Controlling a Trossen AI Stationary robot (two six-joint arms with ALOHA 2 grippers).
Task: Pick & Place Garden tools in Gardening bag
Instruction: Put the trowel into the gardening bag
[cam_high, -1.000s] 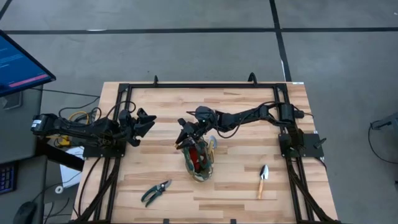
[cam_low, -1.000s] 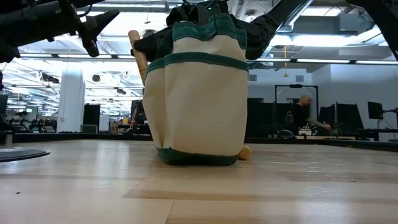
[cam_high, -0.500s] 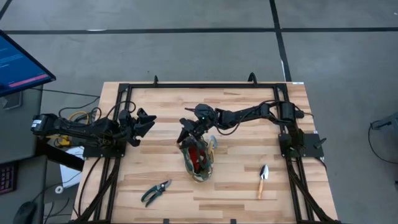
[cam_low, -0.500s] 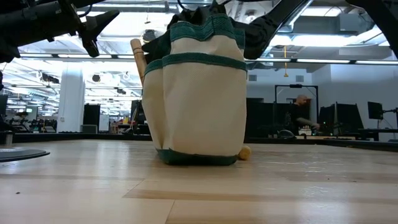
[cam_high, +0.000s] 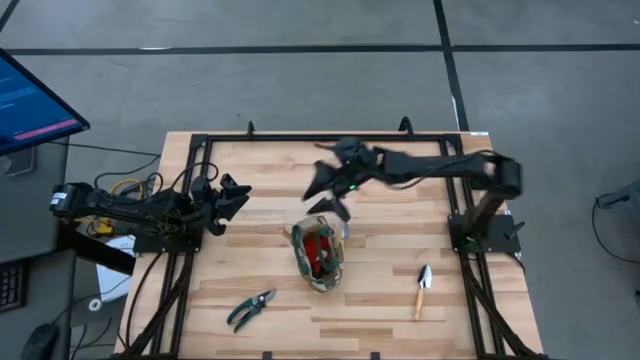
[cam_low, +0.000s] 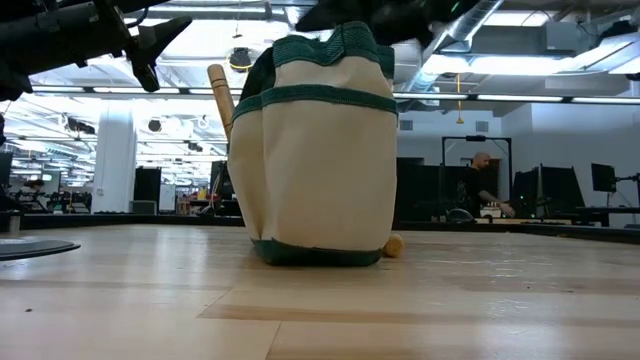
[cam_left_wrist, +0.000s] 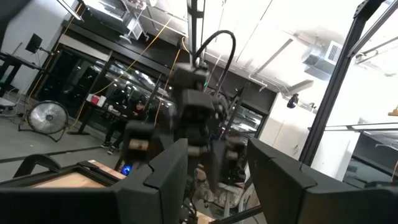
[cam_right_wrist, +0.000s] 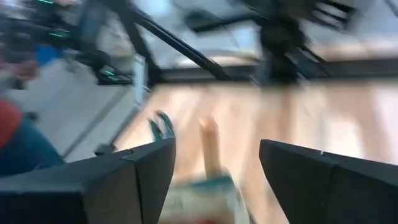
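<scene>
The gardening bag (cam_high: 320, 258) stands on its base in the middle of the table, mouth up, with a small red item (cam_high: 320, 248) inside. In the low view a wooden handle (cam_low: 219, 96) sticks up out of the bag (cam_low: 315, 170) at its left side. Dark-handled pruning shears (cam_high: 250, 309) lie near the front edge. A silver trowel with a wooden handle (cam_high: 423, 290) lies at the front right. My right gripper (cam_high: 326, 195) is open and empty, raised just beyond the bag's far side. My left gripper (cam_high: 236, 196) is open and empty at the table's left.
A black frame (cam_high: 330, 139) runs along the table's far and side edges. A rounded wooden end (cam_low: 393, 244) shows on the table behind the bag's right side. Bare wood lies between the bag, the shears and the trowel. A person (cam_low: 487, 185) sits far off in the room.
My right gripper has risen out of the bag's mouth and drawn back toward the table's far edge and right. The wooden handle at the bag's left side has sunk a little lower. The bag has stayed in place.
</scene>
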